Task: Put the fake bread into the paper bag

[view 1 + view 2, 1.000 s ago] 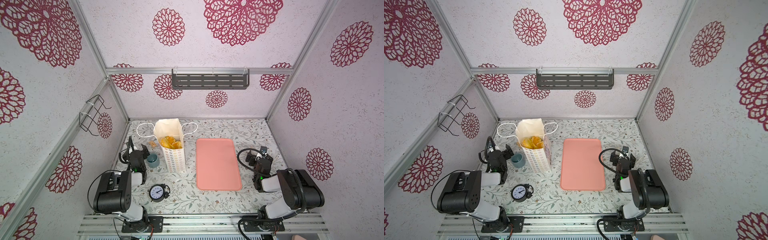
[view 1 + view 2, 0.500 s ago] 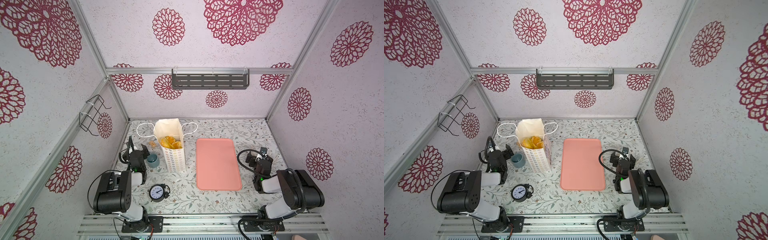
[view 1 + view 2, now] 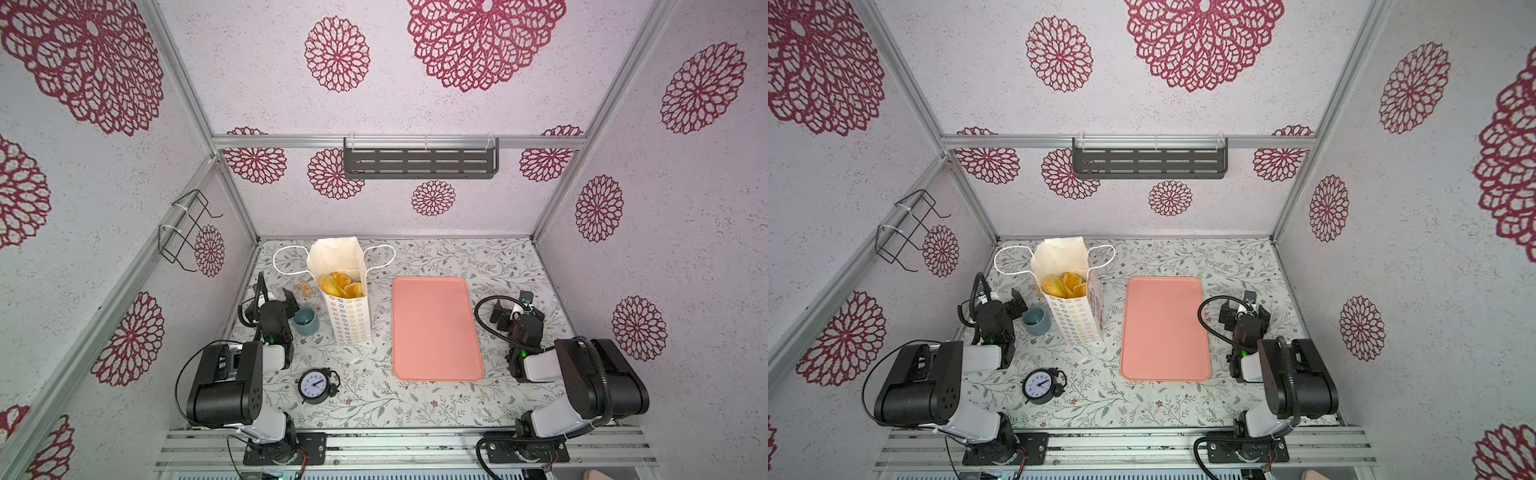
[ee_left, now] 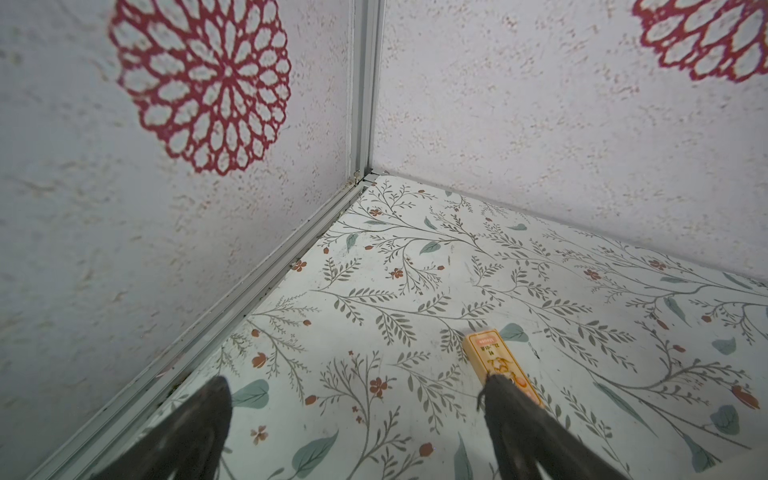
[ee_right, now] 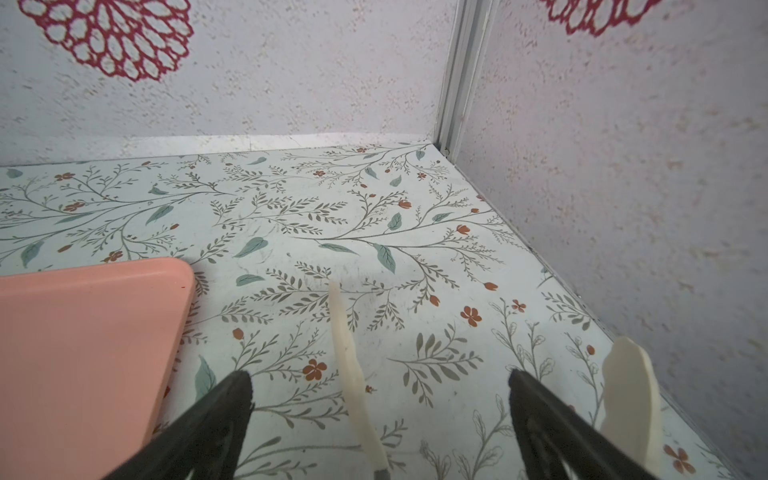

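Currently: fake bread (image 3: pixel 341 284), several golden pieces, inside upright paper bag (image 3: pixel 349 320), at 9 o'clock of pink tray (image 3: pixel 436 328); left gripper (image 4: pixel 355 382) jaws spread, empty; right gripper (image 5: pixel 380 376) jaws spread, empty.

You see the whole table (image 3: pixel 457 257) from high above its 6 o'clock edge in both top views, nearly identical. Close and low, the camera behind your left tool (image 4: pixel 356 382) faces the 10 o'clock corner, and the one behind your right tool (image 5: pixel 380 376) faces the 2 o'clock corner.

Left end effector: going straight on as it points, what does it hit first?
Probably the far end of the floral tabletop or the corner post, passing over and left of the small tan piece. Depth unclear.
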### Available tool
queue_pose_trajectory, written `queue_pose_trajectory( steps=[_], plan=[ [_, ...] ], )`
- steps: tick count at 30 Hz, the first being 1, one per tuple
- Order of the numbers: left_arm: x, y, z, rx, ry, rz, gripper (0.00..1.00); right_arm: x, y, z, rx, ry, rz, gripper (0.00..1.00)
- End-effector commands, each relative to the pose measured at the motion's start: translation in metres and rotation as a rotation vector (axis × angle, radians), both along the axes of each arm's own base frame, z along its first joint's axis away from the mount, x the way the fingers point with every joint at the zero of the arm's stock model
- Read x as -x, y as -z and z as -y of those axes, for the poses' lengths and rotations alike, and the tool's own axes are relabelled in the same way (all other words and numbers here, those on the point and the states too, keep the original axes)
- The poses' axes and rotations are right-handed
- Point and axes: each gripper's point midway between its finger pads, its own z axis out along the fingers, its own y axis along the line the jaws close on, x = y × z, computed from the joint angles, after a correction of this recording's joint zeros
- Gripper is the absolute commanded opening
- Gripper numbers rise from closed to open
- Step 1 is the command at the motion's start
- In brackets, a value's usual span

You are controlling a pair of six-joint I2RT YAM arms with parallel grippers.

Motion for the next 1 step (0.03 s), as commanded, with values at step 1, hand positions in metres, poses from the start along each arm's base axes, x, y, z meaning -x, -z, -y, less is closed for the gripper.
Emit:
queue_pose_trajectory(
  steps=[1],
  plan=[
    [-0.0023,-0.0025,0.0004,-0.027,0.006,-0.003,0.97,-0.0023,-0.0140,-0.0026,-0.006,-0.015,0.054,0.99]
  ],
)
